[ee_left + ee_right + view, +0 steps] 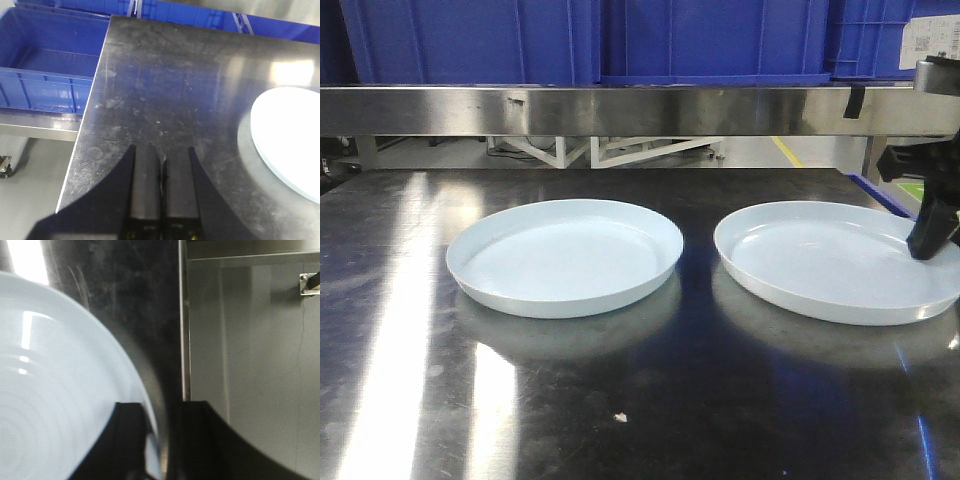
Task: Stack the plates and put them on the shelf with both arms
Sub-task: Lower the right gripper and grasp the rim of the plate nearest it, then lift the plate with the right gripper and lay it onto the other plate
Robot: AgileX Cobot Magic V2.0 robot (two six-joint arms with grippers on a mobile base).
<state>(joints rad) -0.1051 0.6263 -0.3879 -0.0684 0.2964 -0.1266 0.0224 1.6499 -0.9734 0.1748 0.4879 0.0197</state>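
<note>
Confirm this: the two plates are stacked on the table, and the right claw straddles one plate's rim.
Not stacked: the front view shows the left plate and right plate lying apart, side by side. The right claw does straddle a rim.

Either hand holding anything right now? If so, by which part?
Left hand: shut, empty, over the table. Right hand straddles the right plate at its right-side rim; whether it is clamped there cannot be told.
</note>
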